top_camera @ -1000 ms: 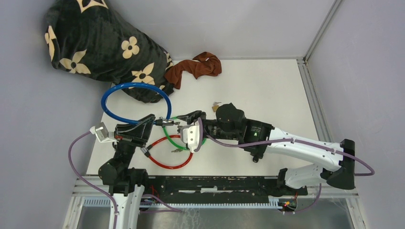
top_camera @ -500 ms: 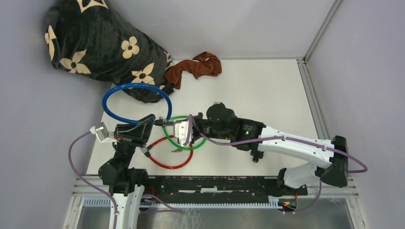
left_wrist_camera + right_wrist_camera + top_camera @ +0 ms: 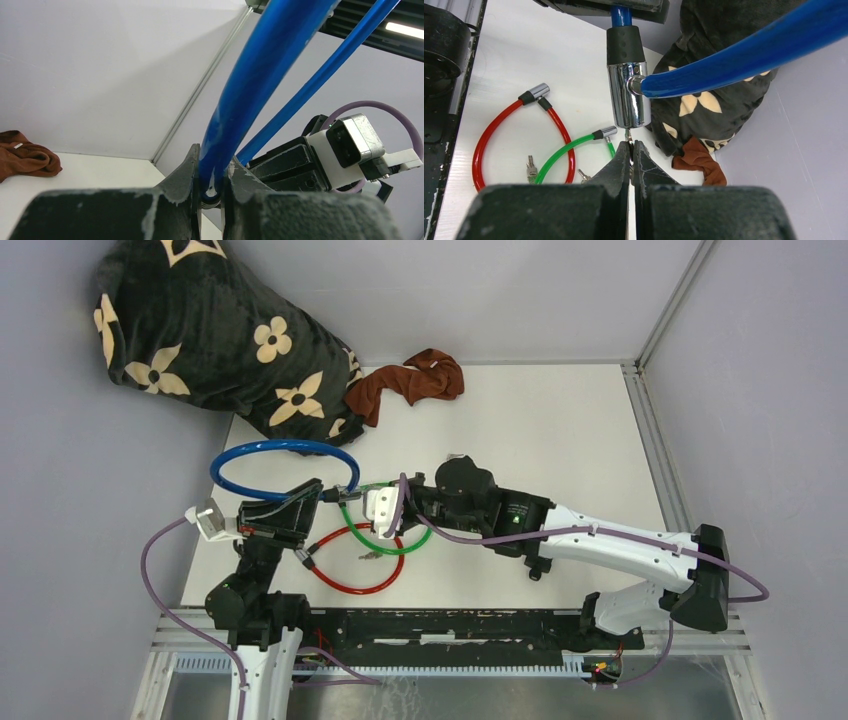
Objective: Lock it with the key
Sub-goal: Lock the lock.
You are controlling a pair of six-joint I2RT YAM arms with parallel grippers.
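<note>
My left gripper (image 3: 212, 165) is shut on the blue cable lock (image 3: 250, 80) and holds it above the table. In the top view its loop (image 3: 283, 447) stretches left and back from the left gripper (image 3: 322, 495). The lock's chrome cylinder (image 3: 626, 97) hangs upright in the right wrist view, with a small key (image 3: 628, 135) sticking out of its lower end. My right gripper (image 3: 631, 145) is shut on that key, jaws pressed together around its head. From above, the right gripper (image 3: 350, 492) meets the left one nose to nose.
A red cable lock (image 3: 350, 575) and a green cable lock (image 3: 385, 545) lie overlapped on the table under the grippers, with loose keys (image 3: 530, 167) beside them. A black floral blanket (image 3: 200, 330) fills the back left corner; a brown cloth (image 3: 410, 380) lies next to it.
My right arm moved left up to the lock cylinder and its jaws closed on the key. The blue loop tilted slightly; the left gripper kept its grip.
</note>
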